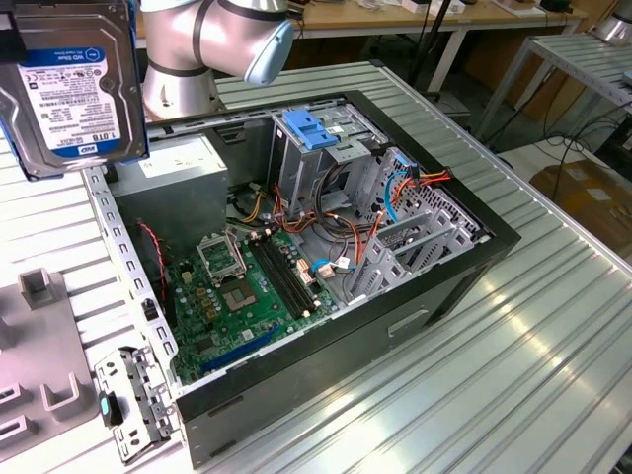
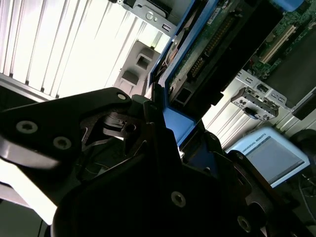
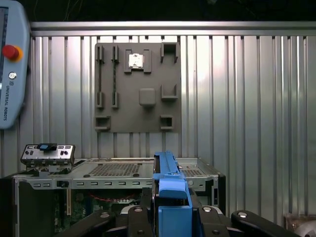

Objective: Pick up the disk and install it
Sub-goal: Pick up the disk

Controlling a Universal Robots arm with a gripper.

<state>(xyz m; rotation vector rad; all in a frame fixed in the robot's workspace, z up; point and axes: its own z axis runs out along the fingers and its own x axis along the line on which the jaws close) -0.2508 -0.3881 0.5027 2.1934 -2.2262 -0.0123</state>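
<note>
The disk (image 1: 69, 89), a black-silver hard drive with a white and blue label and blue side rails, hangs in the air at the exterior view's upper left, above the table beside the open computer case (image 1: 474, 247). In both wrist views my gripper (image 3: 172, 217) is shut on the disk's blue rail (image 3: 170, 190), with black fingers (image 3: 143, 210) on either side. The second wrist view shows the disk (image 2: 212, 44) edge-on with its circuit board side, clamped by the gripper (image 2: 170, 136).
Inside the case are a green motherboard (image 1: 247, 286), a grey power supply box (image 1: 168, 173), a blue bracket (image 1: 311, 128) on the drive cage and loose cables. A grey fixture plate (image 3: 137, 86) and a teach pendant (image 3: 12, 64) lie on the ribbed table. The arm's base (image 1: 193, 49) stands behind the case.
</note>
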